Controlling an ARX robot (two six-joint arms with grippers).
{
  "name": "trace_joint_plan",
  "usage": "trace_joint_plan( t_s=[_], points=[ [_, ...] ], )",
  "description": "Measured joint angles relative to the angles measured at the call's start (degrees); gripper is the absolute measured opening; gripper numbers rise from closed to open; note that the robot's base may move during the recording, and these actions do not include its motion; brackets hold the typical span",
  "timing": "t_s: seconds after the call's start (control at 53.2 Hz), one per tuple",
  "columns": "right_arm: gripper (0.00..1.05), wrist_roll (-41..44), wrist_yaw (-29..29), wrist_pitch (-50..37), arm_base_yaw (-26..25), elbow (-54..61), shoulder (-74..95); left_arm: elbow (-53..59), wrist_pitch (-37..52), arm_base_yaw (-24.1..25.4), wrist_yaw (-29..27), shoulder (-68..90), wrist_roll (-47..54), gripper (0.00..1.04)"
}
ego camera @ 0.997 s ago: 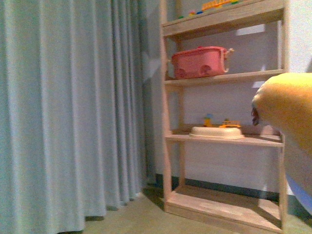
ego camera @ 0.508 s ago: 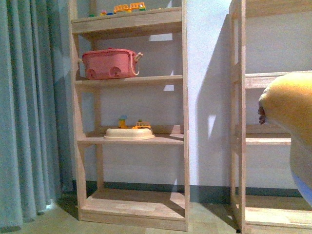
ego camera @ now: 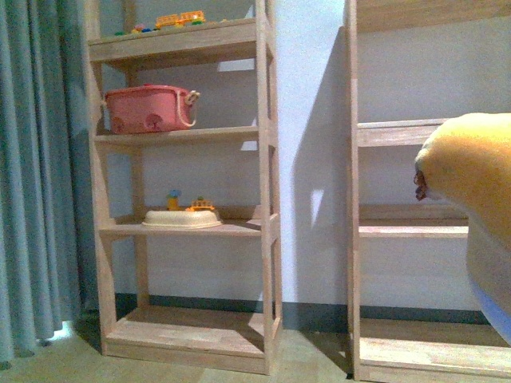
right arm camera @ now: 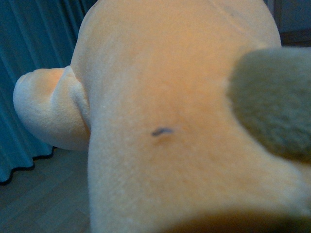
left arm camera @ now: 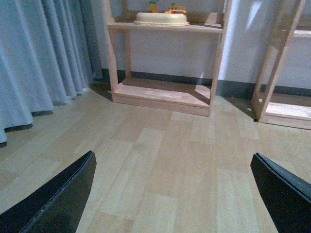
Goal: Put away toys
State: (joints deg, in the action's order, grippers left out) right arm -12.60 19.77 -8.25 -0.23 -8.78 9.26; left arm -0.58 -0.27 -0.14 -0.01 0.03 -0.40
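Observation:
The orange-yellow plush animal (ego camera: 471, 171) hangs in the air at the right edge of the front view, in front of the right-hand shelf unit. It fills nearly the whole right wrist view, plush animal (right arm camera: 170, 111), with a pale rounded limb (right arm camera: 46, 109) sticking out. My right gripper is shut on it, its fingers hidden under the plush. My left gripper (left arm camera: 172, 194) hovers low over the wooden floor, open. Its two black fingers (left arm camera: 58, 204) stand far apart with nothing between them.
Two wooden shelf units stand against the wall, left unit (ego camera: 267, 159) and right unit (ego camera: 352, 199). The left one holds a pink bin (ego camera: 148, 108), a cream tub (ego camera: 182, 218) and small toy vehicles (ego camera: 180, 17). A grey-blue curtain (ego camera: 32, 199) hangs left.
The front view has swung right: the curtain and left shelf unit slid leftward and the second shelf unit came into view. The plush stays at the right edge in my right gripper.

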Motion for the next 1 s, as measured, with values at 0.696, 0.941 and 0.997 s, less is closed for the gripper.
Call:
trace_joint_plan(
  t_s=[0.696, 0.941, 0.997],
  points=[
    [0.21, 0.0, -0.2, 0.0, 0.1, 0.0, 0.0, 0.0, 0.0, 0.1, 0.1, 0.0, 0.0, 0.99],
    [0.21, 0.0, -0.4, 0.0, 0.0, 0.0, -0.1, 0.0, 0.0, 0.0, 0.2, 0.1, 0.0, 0.99],
    [0.21, 0.0, -0.2, 0.0, 0.0, 0.0, -0.1, 0.0, 0.0, 0.0, 0.0, 0.0, 0.0, 0.99]
  ],
)
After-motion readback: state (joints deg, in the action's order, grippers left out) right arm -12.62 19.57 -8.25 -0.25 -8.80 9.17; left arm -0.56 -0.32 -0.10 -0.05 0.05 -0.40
